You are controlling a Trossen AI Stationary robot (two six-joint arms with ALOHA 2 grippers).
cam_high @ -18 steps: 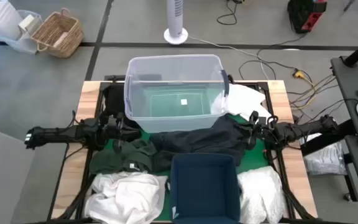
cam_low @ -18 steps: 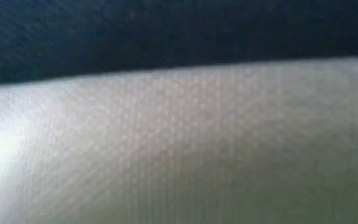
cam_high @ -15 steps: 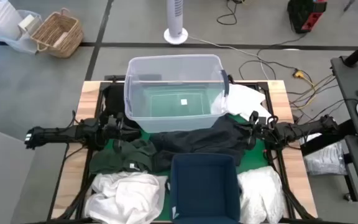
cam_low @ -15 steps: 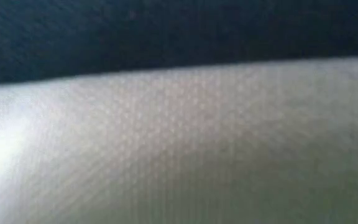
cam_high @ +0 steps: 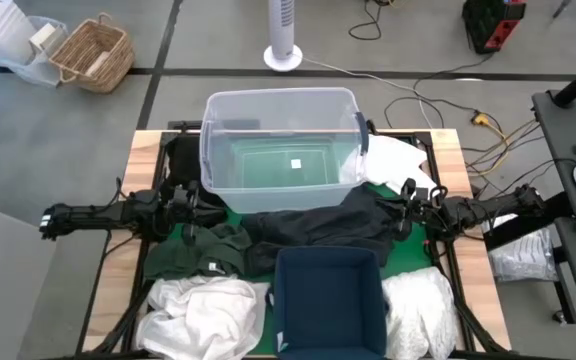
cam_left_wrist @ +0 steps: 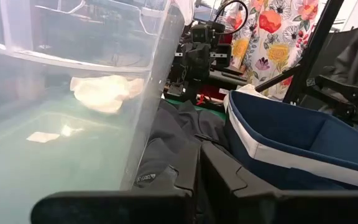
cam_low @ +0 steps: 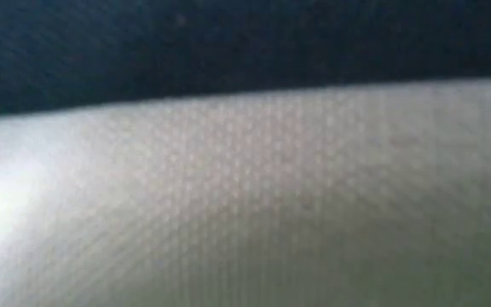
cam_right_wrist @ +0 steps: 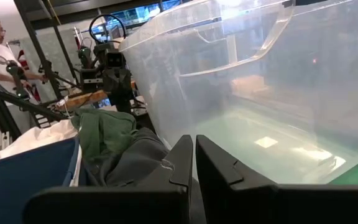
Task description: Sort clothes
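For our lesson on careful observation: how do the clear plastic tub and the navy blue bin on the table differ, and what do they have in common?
The clear plastic tub is see-through with hard walls; the navy blue bin is opaque with a white-edged rim. The tub is larger and sits at the table's far side; the bin is smaller and sits at the near edge, between white clothes. Both are open-topped and hold no clothes.

My two arms are dark, near-black and jointed, with black cables running along their links. From my left wrist camera, the left gripper (cam_left_wrist: 197, 180) has flat, angular matte-black fingers above a broad black bar; the other arm shows at about one o'clock, blocky and black with a red fitting. The right gripper (cam_right_wrist: 194, 171) looks the same: two slab-like black fingers with bevelled edges.
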